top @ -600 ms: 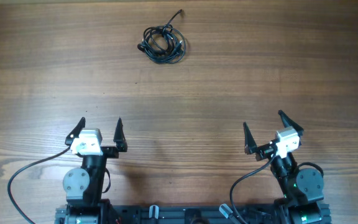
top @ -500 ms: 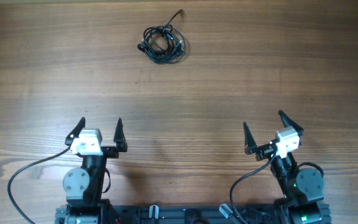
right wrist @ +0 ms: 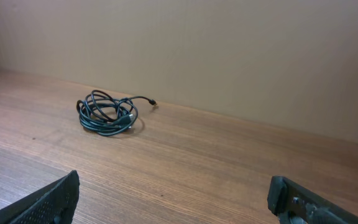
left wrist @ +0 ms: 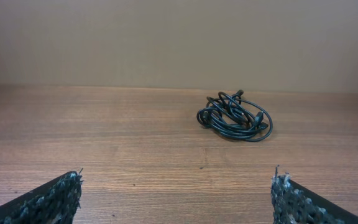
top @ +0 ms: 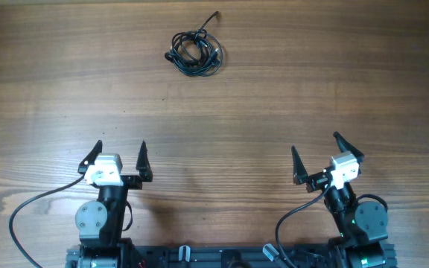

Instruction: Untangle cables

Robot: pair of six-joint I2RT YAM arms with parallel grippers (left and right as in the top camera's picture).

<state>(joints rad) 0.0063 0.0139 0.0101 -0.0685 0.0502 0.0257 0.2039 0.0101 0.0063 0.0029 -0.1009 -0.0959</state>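
The cables (top: 194,50) are thin black cords bunched in one small knot at the far side of the wooden table, with one plug end sticking out to the upper right. They also show in the left wrist view (left wrist: 235,117) and in the right wrist view (right wrist: 107,112). My left gripper (top: 118,154) is open and empty near the front edge, far from the knot. Its fingertips frame bare wood in the left wrist view (left wrist: 178,186). My right gripper (top: 315,150) is open and empty at the front right, and shows in the right wrist view (right wrist: 173,190).
Thicker black wires (top: 32,208) run from the arm bases at the front edge. A plain beige wall (left wrist: 179,37) stands behind the table's far edge.
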